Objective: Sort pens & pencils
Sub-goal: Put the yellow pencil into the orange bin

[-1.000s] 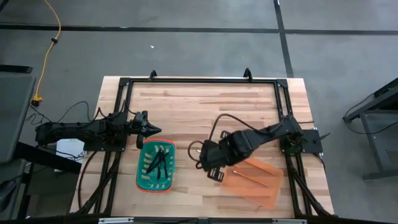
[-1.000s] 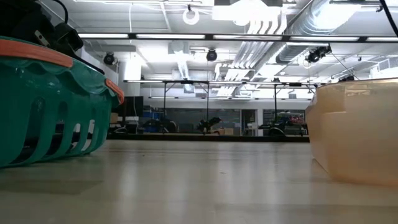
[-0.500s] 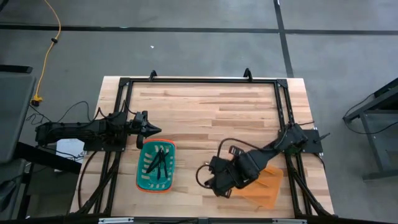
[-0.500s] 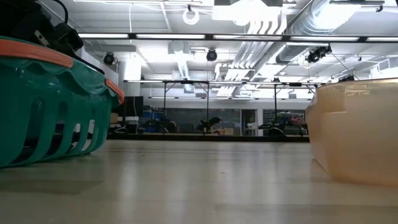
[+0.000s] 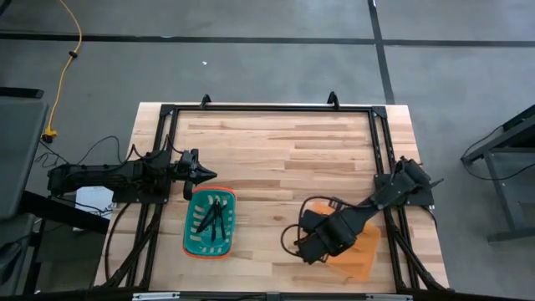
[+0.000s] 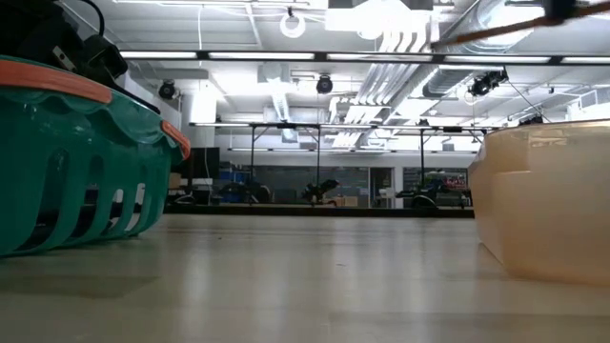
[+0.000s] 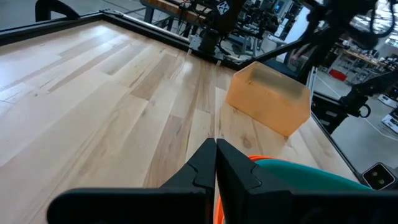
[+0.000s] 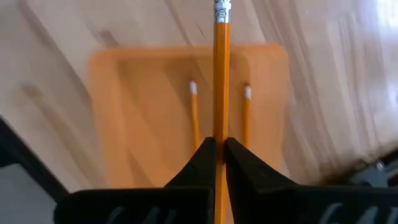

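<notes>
Three dark pens (image 5: pixel 211 219) lie in the teal basket (image 5: pixel 191 238), which also shows in the low view (image 6: pixel 76 162). Two orange-yellow pencils (image 8: pixel 194 115) (image 8: pixel 247 112) lie on the floor of the orange bin (image 8: pixel 124 124) (image 5: pixel 361 251). My right gripper (image 8: pixel 216 144) (image 5: pixel 316 242) hangs over that bin, shut on the third pencil (image 8: pixel 220 68), which shows high in the low view (image 6: pixel 496 29). My left gripper (image 7: pixel 216 149) (image 5: pixel 202 174) waits shut beside the basket's far end. My right gripper pinches the third pencil's shaft (image 8: pixel 217 134) between its two fingers. The pencil lies across the fingers and sticks out to one side, eraser end (image 8: pixel 221 9) foremost. Its other end runs out of the right wrist view. It is lifted clear above the orange bin, close to level.
Bare wooden tabletop (image 5: pixel 276 150) spreads between the arms and toward the far edge. A black frame rail (image 5: pixel 267 109) borders the table. The basket and the bin stand near the table's near edge, apart from each other.
My right gripper has carried the pencil toward the table's near edge and then to the right, from beside the orange bin's left side to above the bin, turning as it went. The pencil has come into the top of the low view.
</notes>
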Robot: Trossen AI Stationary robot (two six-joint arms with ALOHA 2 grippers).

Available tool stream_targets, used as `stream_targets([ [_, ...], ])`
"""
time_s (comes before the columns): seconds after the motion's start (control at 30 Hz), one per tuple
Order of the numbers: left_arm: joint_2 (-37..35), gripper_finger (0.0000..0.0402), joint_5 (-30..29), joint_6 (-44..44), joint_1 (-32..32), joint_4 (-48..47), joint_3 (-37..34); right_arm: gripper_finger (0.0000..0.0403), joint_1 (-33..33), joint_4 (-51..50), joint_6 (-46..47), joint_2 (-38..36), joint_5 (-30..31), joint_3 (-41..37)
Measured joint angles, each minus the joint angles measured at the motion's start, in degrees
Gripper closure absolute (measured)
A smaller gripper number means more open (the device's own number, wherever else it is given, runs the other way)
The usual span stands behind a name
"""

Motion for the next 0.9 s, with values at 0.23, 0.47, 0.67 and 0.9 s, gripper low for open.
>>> stream_targets([
  [0.23,0.0,0.0401,0.0,0.0,0.0,0.0,0.0,0.0402,2.1,5.0,2.1,-4.5,-1.6,-11.2],
  [0.47,0.0,0.0401,0.0,0.0,0.0,0.0,0.0,0.0402,2.6,8.9,2.2,-6.2,-2.8,-19.1],
  [0.67,0.0,0.0401,0.0,0.0,0.0,0.0,0.0,0.0402,2.6,10.5,1.7,-6.5,-3.4,-23.4],
  [0.9,0.0,0.0401,0.0,0.0,0.0,0.0,0.0,0.0402,2.7,13.9,1.6,-6.5,-4.2,-26.7],
])
